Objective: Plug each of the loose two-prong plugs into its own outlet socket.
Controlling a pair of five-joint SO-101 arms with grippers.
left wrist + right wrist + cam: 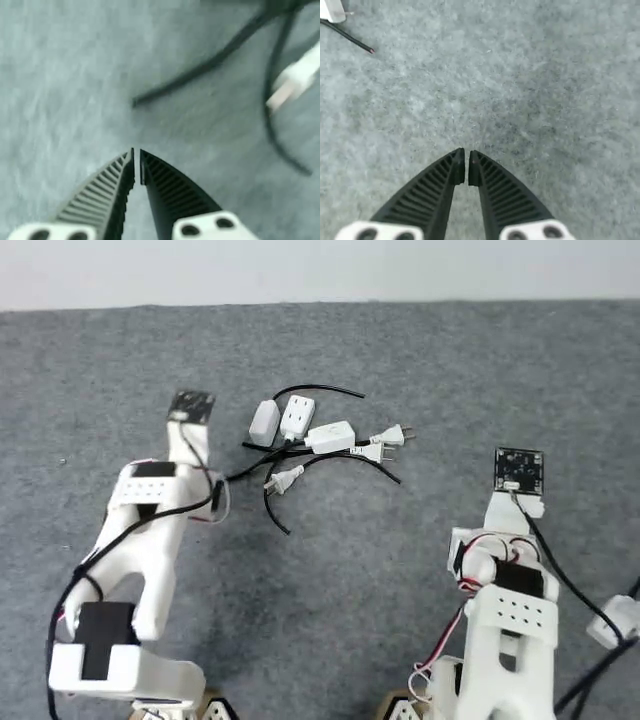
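Note:
Three white outlet sockets lie together at the middle back of the grey mat: one (264, 420), a second (297, 415) and a third (330, 436), amid tangled black cables (320, 390). Loose white two-prong plugs lie near them: two (390, 437) (372, 451) to the right and one (283, 480) in front. My left gripper (136, 152) is shut and empty, just above the mat, with a white plug (295, 82) and a black cable end (135, 102) ahead of it. My right gripper (466, 152) is shut and empty over bare mat, far from a plug's corner (330, 10).
The left arm (150, 530) stands left of the cluster, the right arm (510, 590) at front right. A white connector (612, 623) on black cables lies at the right edge. The mat ends at a pale wall (320, 270) behind.

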